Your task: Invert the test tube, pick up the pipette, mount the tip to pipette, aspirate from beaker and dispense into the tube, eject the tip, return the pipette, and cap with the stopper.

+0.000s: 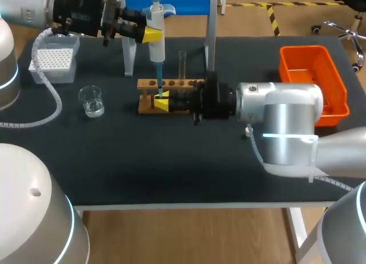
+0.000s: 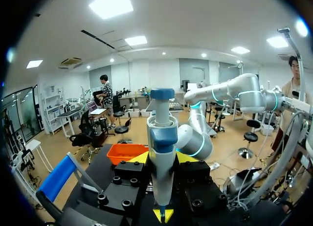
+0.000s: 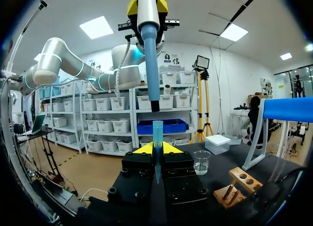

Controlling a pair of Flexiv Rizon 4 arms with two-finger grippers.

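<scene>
1. A dark tabletop (image 1: 171, 161) carries everything.
2. An orange plastic bin (image 1: 303, 49) sits open side up near the right edge.
3. A wooden rack (image 1: 146, 106) with a row of holes lies near the middle.
4. A blue-topped stand (image 1: 183, 1) on white legs rises behind the rack.
5. A white gridded tip box (image 1: 52, 61) sits rear left.

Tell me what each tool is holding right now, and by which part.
The left tool grips the pipette by its white body. The right tool pinches the blue tip along its lower half, wide end up.
</scene>
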